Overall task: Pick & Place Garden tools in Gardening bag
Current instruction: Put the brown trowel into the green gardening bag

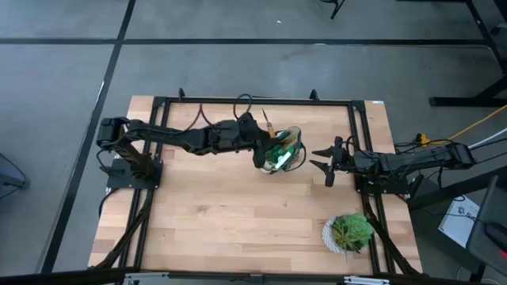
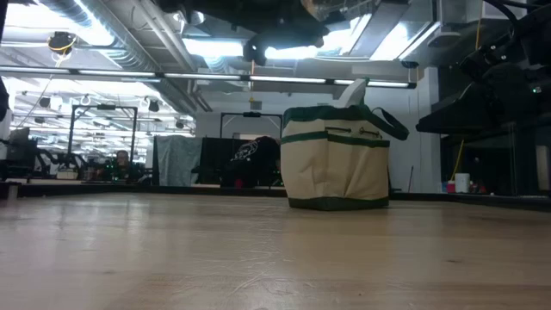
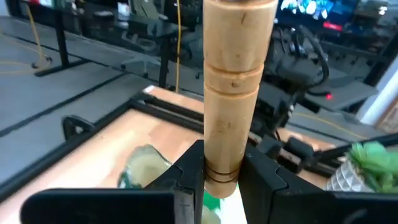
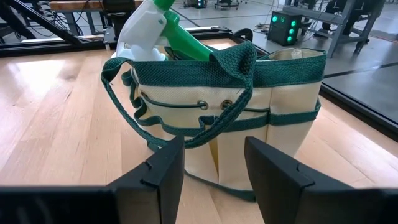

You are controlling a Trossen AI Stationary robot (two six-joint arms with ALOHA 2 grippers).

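The beige gardening bag with green trim [image 1: 287, 150] stands on its base on the table, right of centre; it also shows in the low view [image 2: 336, 164] and the right wrist view [image 4: 249, 118]. A green spray bottle with a white head [image 4: 149, 25] sticks out of its top. My left gripper [image 1: 267, 149] is above the bag's left side, shut on a wooden-handled tool [image 3: 233, 93]; the tool's metal end shows only as a thin point, so I cannot tell whether it is the rake or the trowel. My right gripper [image 1: 323, 161] is open and empty just right of the bag, facing it [image 4: 214, 171]. My left gripper pinches the wooden handle between its two fingers at the grooved part [image 3: 221, 169]. The fingers lie across the handle. The tool's metal end [image 1: 268, 123] points toward the table's far edge. The tool is lifted clear, above the bag; its metal end shows beyond the gripper.
A green leafy plant in a white pot [image 1: 349, 233] stands near the table's front right corner and shows in the left wrist view [image 3: 367, 163]. A black frame [image 1: 261, 101] runs around the table. Bare wood lies left of and in front of the bag.
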